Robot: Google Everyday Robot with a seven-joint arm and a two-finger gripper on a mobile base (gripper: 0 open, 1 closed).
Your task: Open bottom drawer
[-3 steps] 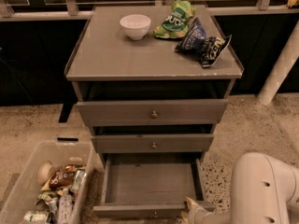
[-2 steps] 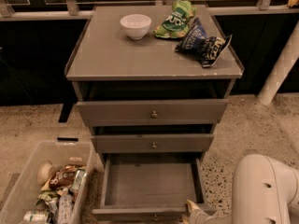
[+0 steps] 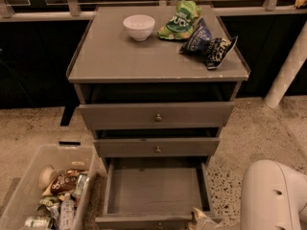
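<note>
The bottom drawer (image 3: 154, 190) of a grey three-drawer cabinet (image 3: 144, 56) stands pulled well out at 6 o'clock in the camera view, its plain grey inside showing. Its front rail runs along the lower edge of the picture. The gripper (image 3: 200, 218) sits at about 5 o'clock, against the right end of that front rail. Whether it is released or clenched cannot be told. The robot's white arm (image 3: 273, 195) fills the corner at 4 to 5 o'clock, just beside the drawer's right wall.

Above the open drawer, the middle drawer (image 3: 124, 147) and the top drawer (image 3: 192, 115) each show one small round knob at centre. Both stand out a little, with a dark gap above each.

On the cabinet top, toward 12 o'clock, stand one white bowl (image 3: 139, 27) and, to its right, one green snack bag (image 3: 180, 19). Dark blue-and-black snack packaging (image 3: 206, 42) lies touching the green bag at 1 o'clock. Whether that is one packet or two cannot be told.

One clear plastic bin (image 3: 57, 149) sits on the speckled floor (image 3: 249, 138) at 7 to 8 o'clock, just beside the open drawer's left wall. It holds a jumble of packets, cans and a bottle. One white post (image 3: 288, 68) leans at 3 o'clock, well apart from the cabinet.
</note>
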